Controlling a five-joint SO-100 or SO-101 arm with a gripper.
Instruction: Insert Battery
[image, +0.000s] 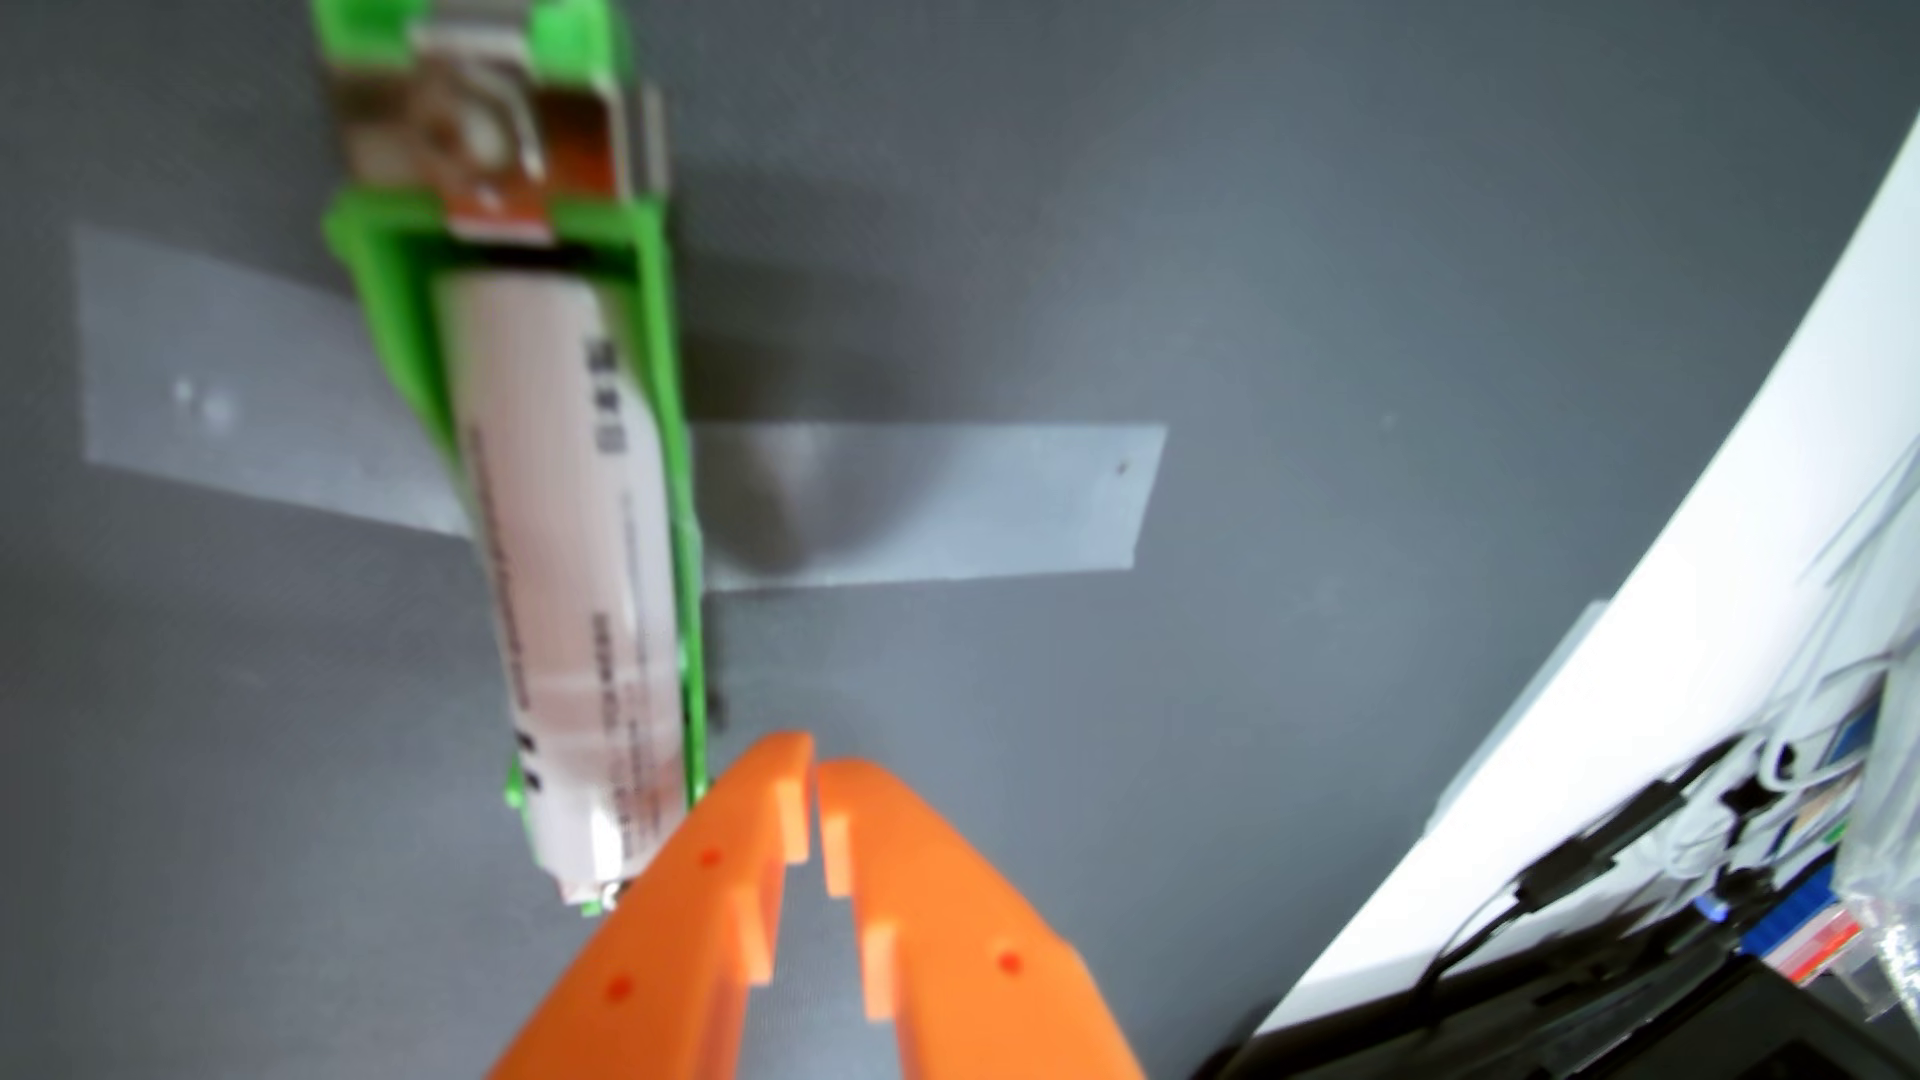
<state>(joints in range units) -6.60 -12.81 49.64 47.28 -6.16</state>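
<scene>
Orange tool (816, 774) comes in from the bottom edge, its tips nearly pressed together and pinching nothing. Just beside its left fingertip (774, 768) lies the white battery (566, 540), seated lengthwise in the green holder (665, 343). Grey tape (935, 509) straps that holder to the dark worktop (1351, 260). Metal contacts (478, 135) sit at the holder's far end.

The wrist view was bright and evenly lit but soft beyond the fingers. The battery (582, 582) print smeared unreadably, and the orange fingers (665, 935) were sharp. A dark shadow fell right of the holder (665, 343) across the grey surface (1351, 260). The white edge (1662, 582) bowed and glared.
</scene>
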